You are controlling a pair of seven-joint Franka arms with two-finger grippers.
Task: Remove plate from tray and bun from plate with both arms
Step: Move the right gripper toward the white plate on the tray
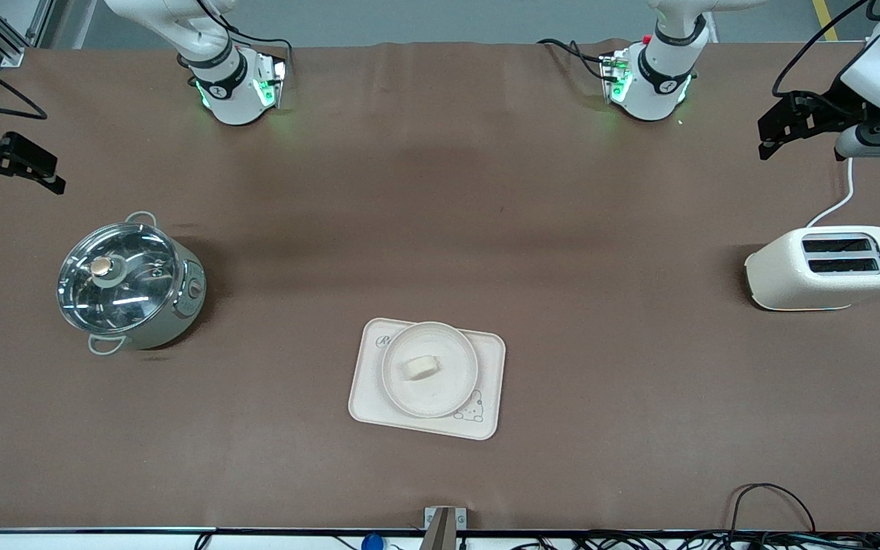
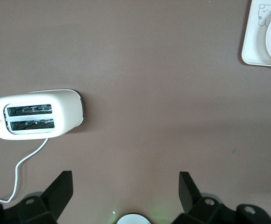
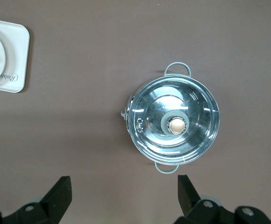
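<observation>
Still unstarted: bun [image 1: 419, 368] sits on plate [image 1: 430, 370] on tray [image 1: 426, 378] mid-desk, while left claw [image 1: 784, 128] and right claw [image 1: 21, 164] hang released at the ends, so next both must reach in.

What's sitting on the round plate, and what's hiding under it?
A small pale bun lies on the plate. Under the plate is the cream tray; its corners show, with a rabbit drawing and part of some script, but the tray's middle is covered.
</observation>
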